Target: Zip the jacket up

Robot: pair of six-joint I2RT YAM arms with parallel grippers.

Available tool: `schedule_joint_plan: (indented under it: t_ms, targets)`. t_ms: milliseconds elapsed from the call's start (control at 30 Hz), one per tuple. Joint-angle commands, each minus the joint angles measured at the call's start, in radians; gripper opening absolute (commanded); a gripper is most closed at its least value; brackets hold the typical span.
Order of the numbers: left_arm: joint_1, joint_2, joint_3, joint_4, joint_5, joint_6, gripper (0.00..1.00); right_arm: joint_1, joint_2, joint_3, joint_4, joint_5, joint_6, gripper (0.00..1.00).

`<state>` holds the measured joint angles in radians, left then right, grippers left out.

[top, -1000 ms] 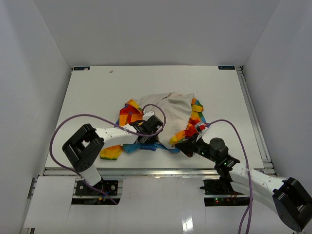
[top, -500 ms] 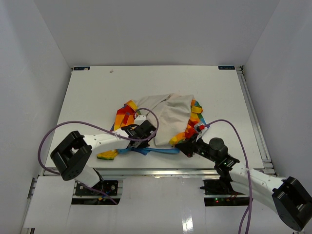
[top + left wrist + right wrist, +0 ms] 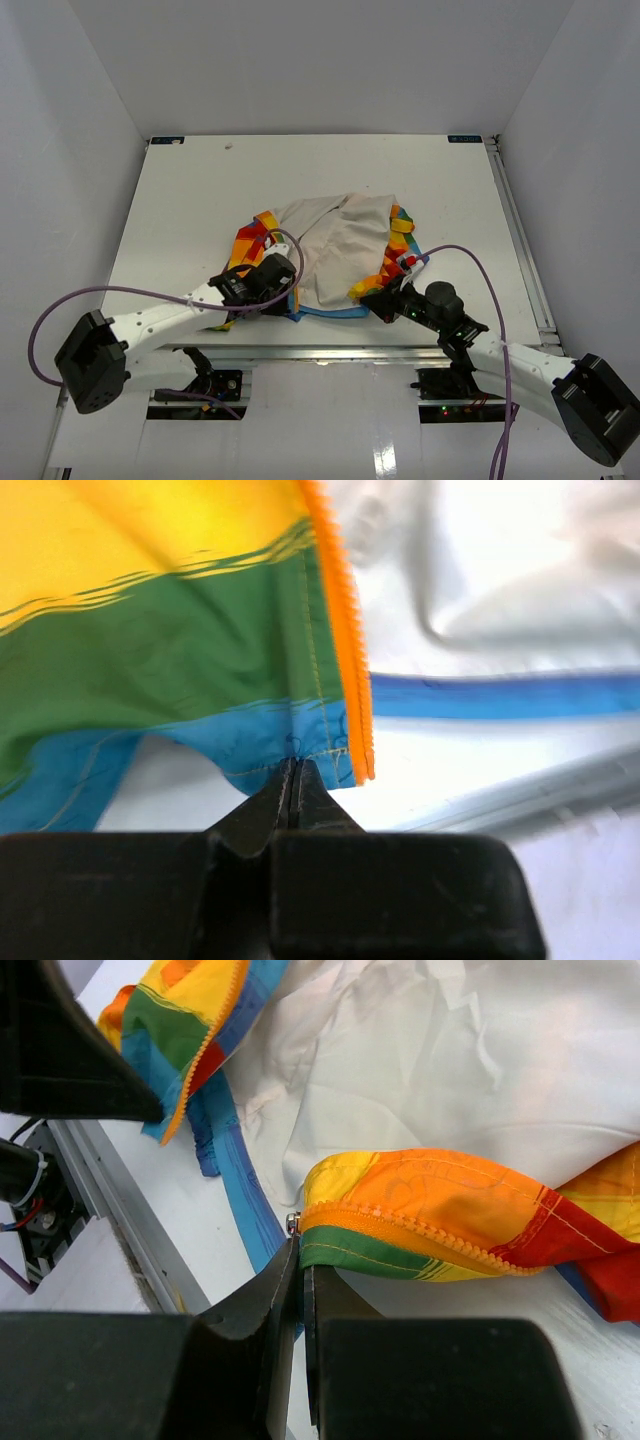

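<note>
The jacket (image 3: 340, 245) lies open near the table's front edge, cream lining up, rainbow panels at both sides, blue trim along the front. My left gripper (image 3: 288, 297) is shut on the jacket's blue bottom hem (image 3: 260, 755), just left of the orange zipper teeth (image 3: 342, 630). My right gripper (image 3: 375, 298) is shut on the other front edge, on the green hem (image 3: 370, 1250) beside the metal zipper end (image 3: 292, 1224). The two pinched edges lie apart, with cream lining (image 3: 420, 1070) between them.
The table's front edge and metal rail (image 3: 330, 350) run right under both grippers. Purple cables (image 3: 470, 255) loop over the arms. White walls enclose the table at left, right and back.
My left arm has swung down and left, and its gripper has pulled the jacket's left edge toward the front edge. The jacket's left side has shifted and folded. My right gripper has stayed put.
</note>
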<state>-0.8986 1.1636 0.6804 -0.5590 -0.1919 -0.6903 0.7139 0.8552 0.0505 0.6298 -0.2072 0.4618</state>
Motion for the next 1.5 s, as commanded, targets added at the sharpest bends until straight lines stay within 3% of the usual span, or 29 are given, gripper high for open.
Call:
schedule_joint_plan:
  t_ms: [0,100,267,467,733,1467]
  targets:
    - [-0.008,-0.075,-0.085,0.113,0.235,0.093,0.00,0.001,0.016,0.008,0.031,0.034,-0.021,0.08]
    - [-0.008,-0.013,-0.065,0.097,0.223,0.097,0.03,0.001,0.010,0.007,0.027,0.038,-0.023,0.08]
    - [-0.008,0.127,-0.010,0.030,0.100,0.051,0.28,0.001,-0.001,0.012,0.013,0.045,-0.026,0.08]
    - [-0.010,0.055,-0.001,0.049,0.047,-0.036,0.48,0.001,0.001,0.014,0.011,0.045,-0.027,0.08]
    - [-0.016,0.005,0.010,0.066,0.053,-0.107,0.49,0.001,-0.008,0.014,0.007,0.045,-0.026,0.08]
    - [-0.093,0.255,0.029,0.088,-0.010,-0.207,0.47,0.001,-0.038,0.002,-0.005,0.051,-0.028,0.08]
